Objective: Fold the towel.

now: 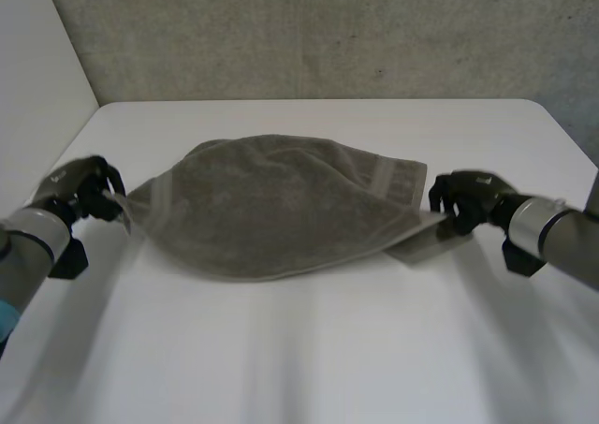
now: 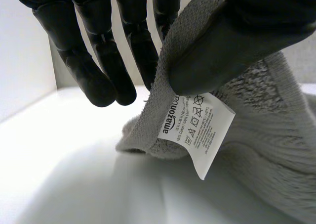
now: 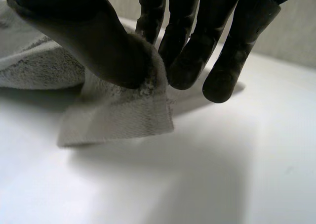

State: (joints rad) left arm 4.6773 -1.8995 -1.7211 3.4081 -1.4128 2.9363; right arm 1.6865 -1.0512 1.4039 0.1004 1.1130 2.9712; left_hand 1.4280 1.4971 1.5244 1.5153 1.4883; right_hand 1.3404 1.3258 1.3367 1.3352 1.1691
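A grey towel lies bunched and partly folded across the middle of the white table, stretched between my two hands. My left hand pinches the towel's left corner; its wrist view shows the thumb pressing the cloth against a finger, with a white care label hanging below. My right hand pinches the towel's right corner between thumb and fingers, just above the table.
A grey wall stands behind the table's far edge, and a white panel closes the left side. Bare tabletop lies in front of the towel.
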